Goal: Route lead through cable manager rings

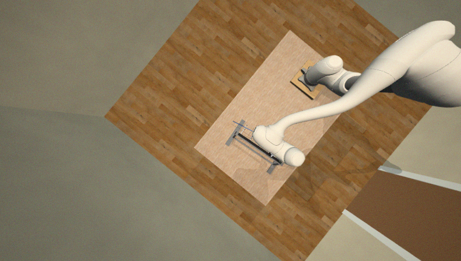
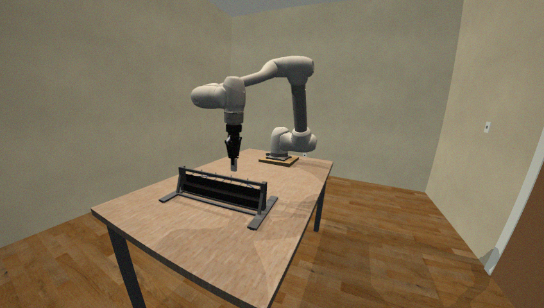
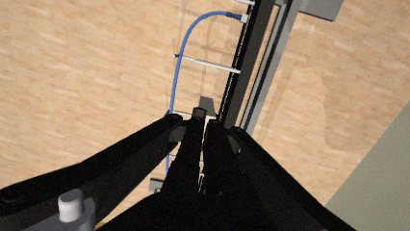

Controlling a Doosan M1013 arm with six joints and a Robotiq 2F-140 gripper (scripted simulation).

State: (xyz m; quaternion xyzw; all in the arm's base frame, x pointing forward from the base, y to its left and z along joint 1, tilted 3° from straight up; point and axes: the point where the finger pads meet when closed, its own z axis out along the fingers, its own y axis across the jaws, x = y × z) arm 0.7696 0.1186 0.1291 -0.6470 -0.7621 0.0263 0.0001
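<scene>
the gripper (image 3: 206, 114) is pinched fully together on nothing, hanging above the rack (image 2: 263, 187). the blue lead (image 3: 179, 72) lies just beside the fingertips, outside them, curving from its plug at the panel (image 3: 250, 58) down past a ring (image 3: 207, 64). risk, as i judge it: a lift now leaves the lead unthreaded, and a blind descent could bump the loose rack and shove it. beyond, a pale wooden table (image 2: 198, 251), plank floor (image 2: 382, 244), beige walls (image 2: 95, 95).

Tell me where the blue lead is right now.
In the wrist view, the thin blue lead arcs from the black patch panel, running left of the shut gripper, not between its fingers.
</scene>
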